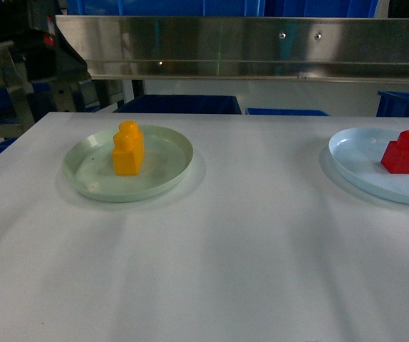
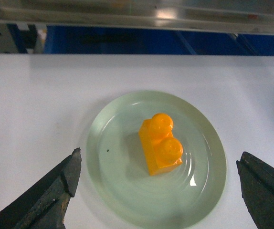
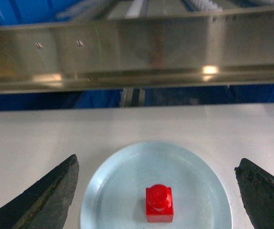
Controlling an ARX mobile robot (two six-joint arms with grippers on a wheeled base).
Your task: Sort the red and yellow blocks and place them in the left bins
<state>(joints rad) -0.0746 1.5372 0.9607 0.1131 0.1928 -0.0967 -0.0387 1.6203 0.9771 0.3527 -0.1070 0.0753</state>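
Observation:
The yellow block (image 1: pixel 128 149) stands upright in a pale green plate (image 1: pixel 163 178) on the left of the white table. In the left wrist view the yellow block (image 2: pixel 160 143) shows two studs and lies on the green plate (image 2: pixel 122 176), below my open left gripper (image 2: pixel 161 151), whose fingers straddle the plate well apart. The red block (image 1: pixel 402 152) sits on a light blue plate (image 1: pixel 354 160) at the right edge. My right gripper (image 3: pixel 157 160) hangs open above the red block (image 3: pixel 159 203) and the blue plate (image 3: pixel 122 191). Only my left gripper appears in the head view.
A steel rail (image 1: pixel 247 46) runs across above the table's far edge. Blue bins (image 1: pixel 179 105) stand behind and below that edge, with another blue bin (image 1: pixel 404 103) at the far right. A metal frame (image 1: pixel 19 78) rises at the back left.

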